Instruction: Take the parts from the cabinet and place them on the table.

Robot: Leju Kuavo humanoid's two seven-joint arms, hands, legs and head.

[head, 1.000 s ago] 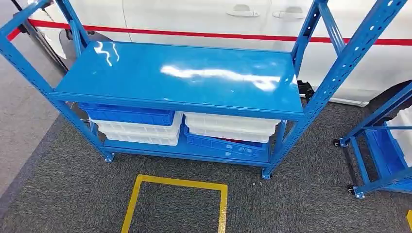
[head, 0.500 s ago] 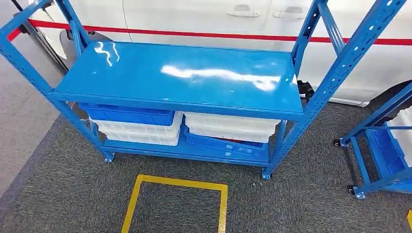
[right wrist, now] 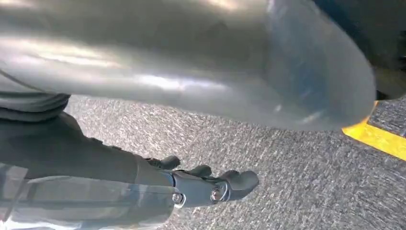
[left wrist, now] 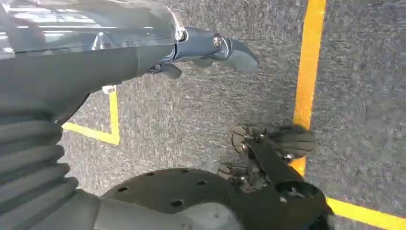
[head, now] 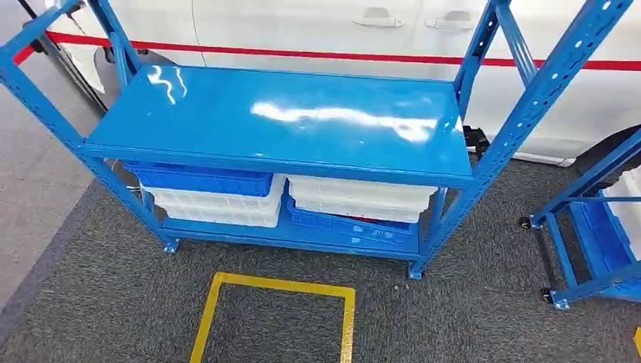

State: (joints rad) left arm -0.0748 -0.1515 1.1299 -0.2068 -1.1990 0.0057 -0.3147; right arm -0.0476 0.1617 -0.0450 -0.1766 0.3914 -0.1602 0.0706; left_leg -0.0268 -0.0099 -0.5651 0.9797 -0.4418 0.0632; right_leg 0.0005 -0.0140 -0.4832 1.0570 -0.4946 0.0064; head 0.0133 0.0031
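A blue metal rack (head: pixel 287 113) stands ahead in the head view, its glossy upper shelf bare. On the lower shelf a blue bin (head: pixel 200 180) sits on white bins (head: pixel 215 206) at the left. At the right, white bins (head: pixel 359 197) rest on a tilted blue bin (head: pixel 348 225). What the bins hold is hidden, apart from a sliver of red at the tilted bin's rim. My left hand (left wrist: pixel 210 48) hangs over the carpet with fingers extended and nothing in it. My right hand (right wrist: pixel 206 184) hangs the same way, holding nothing.
A yellow taped square (head: pixel 208 318) marks the grey carpet in front of the rack. A second blue wheeled rack (head: pixel 597 242) stands at the right. Behind the rack is a white car (head: pixel 317 26) with a red barrier belt strung in front of it. Bare grey floor borders the carpet at the left.
The whole head picture has shifted very slightly, so the camera moved a touch. Nothing on the rack has moved.
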